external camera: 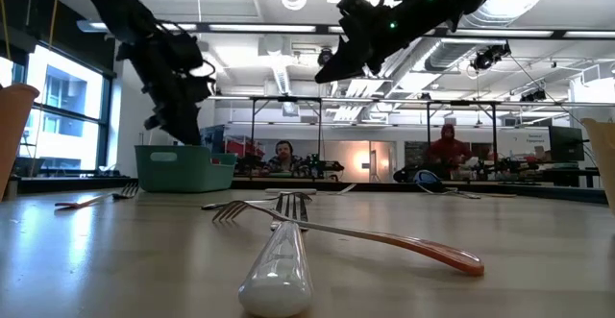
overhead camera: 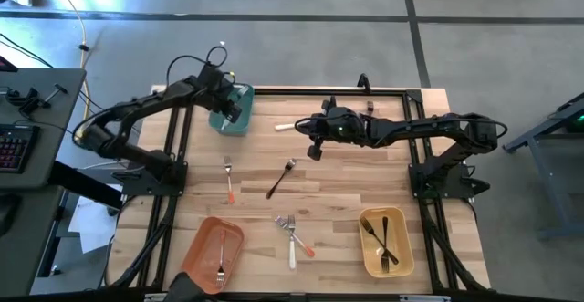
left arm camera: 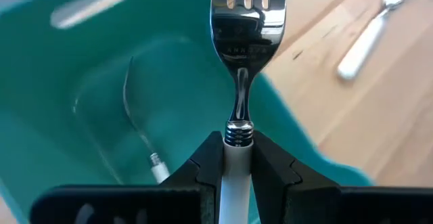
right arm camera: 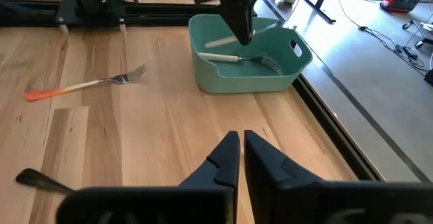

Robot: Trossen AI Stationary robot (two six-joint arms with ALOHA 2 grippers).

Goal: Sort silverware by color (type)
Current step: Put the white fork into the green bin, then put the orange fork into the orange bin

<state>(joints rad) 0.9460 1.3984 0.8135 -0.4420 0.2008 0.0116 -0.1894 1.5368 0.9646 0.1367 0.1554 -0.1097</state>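
The left gripper (left arm camera: pixel 237 158) hangs above the green bin (overhead camera: pixel 239 122) at the far left of the table, its fingers (left arm camera: pixel 274 166) pinched on the white handle of a fork (left arm camera: pixel 247 34). The fork's long axis runs straight out from the claw, tines leading, and seen from the wrist the head sits over the bin's edge, with bare wood just beyond it. So the coming release turns on whether the whole fork is over the bin's hollow or partly past its wall; from above I judge it mostly inside, but the arm covers that spot. Another white-handled fork (right arm camera: pixel 237 58) already lies in the bin.

The right gripper (right arm camera: pixel 240 158) hovers over the middle of the far side, pressed together and holding nothing, aimed toward the same bin. A white-handled piece (overhead camera: pixel 285 127) lies just beside it on the left arm's side, so the right arm is nearer to that one; its far end is hidden under the gripper.

On the open wood lie an orange-handled fork (overhead camera: pixel 229 182), a black utensil (overhead camera: pixel 279 180) and a small cluster of forks (overhead camera: pixel 292 236) toward the front. The orange bin (overhead camera: pixel 235 236) and the yellow bin (overhead camera: pixel 401 247) each hold pieces, but how many are in the yellow one is hard to tell.
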